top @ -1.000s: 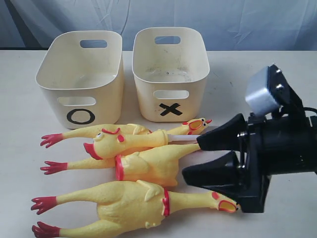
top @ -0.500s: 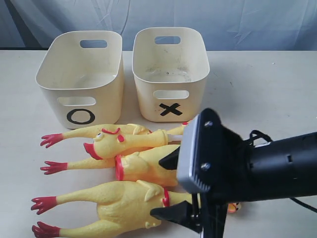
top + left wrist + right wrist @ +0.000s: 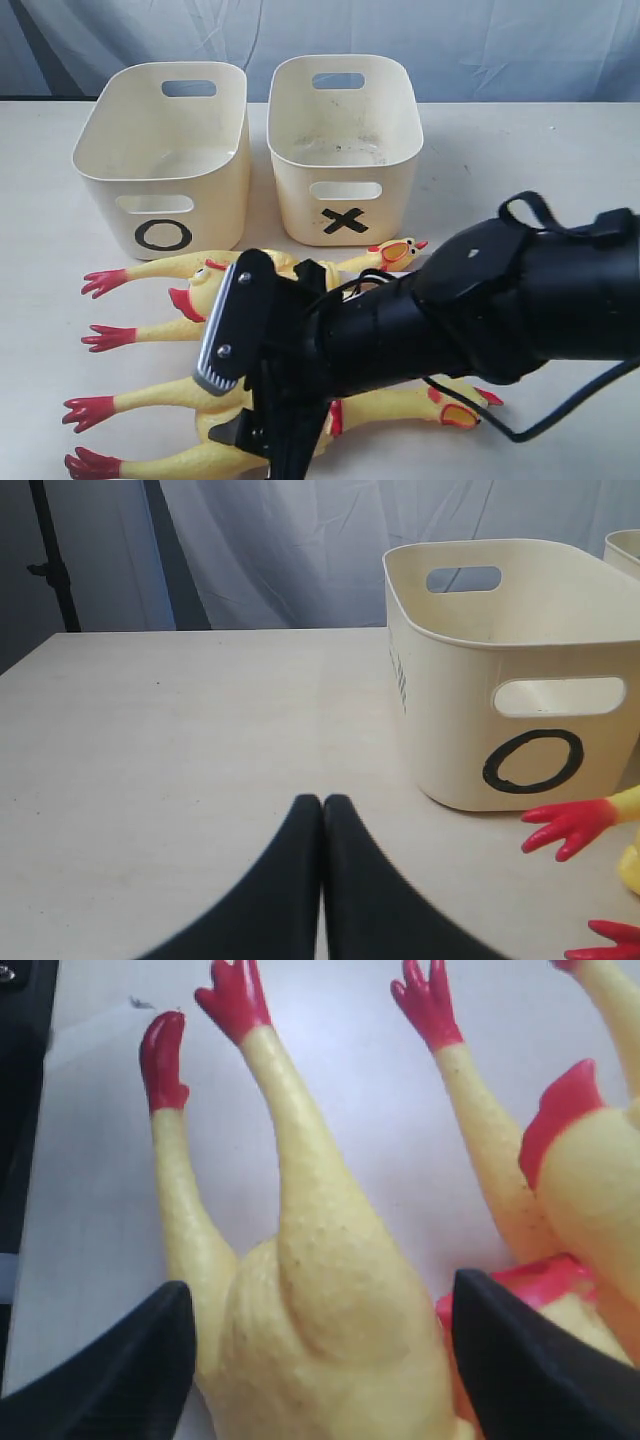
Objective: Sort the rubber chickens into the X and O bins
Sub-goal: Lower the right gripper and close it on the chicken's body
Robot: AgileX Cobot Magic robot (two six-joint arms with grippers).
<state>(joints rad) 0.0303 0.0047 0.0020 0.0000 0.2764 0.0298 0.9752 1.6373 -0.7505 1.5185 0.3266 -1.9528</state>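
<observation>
The right tool (image 3: 265, 445) is low over the front of the bench (image 3: 530, 150), reaching across from the right. Its jaws are spread wide, one finger on each side of the body of the largest rubber chicken (image 3: 150, 395). The right wrist view shows this straddle closely (image 3: 320, 1360), with the plump yellow body (image 3: 330, 1330) between the black fingers (image 3: 110, 1360). I cannot tell whether they touch it.

This chicken lies lengthwise nearest the front edge, red feet to the left and head to the right. Behind it, partly hidden by the right arm (image 3: 520, 300), lie three more: a second chicken (image 3: 112, 338), a small chicken (image 3: 205, 292) with its comb showing, and the rearmost chicken (image 3: 395, 250), just in front of the bins.

The O bin (image 3: 190, 215) stands left and the X bin (image 3: 345, 190) right, close together.

The left tool (image 3: 322, 880) is pinched together on nothing, above bare bench left of the O bin (image 3: 450, 740).
</observation>
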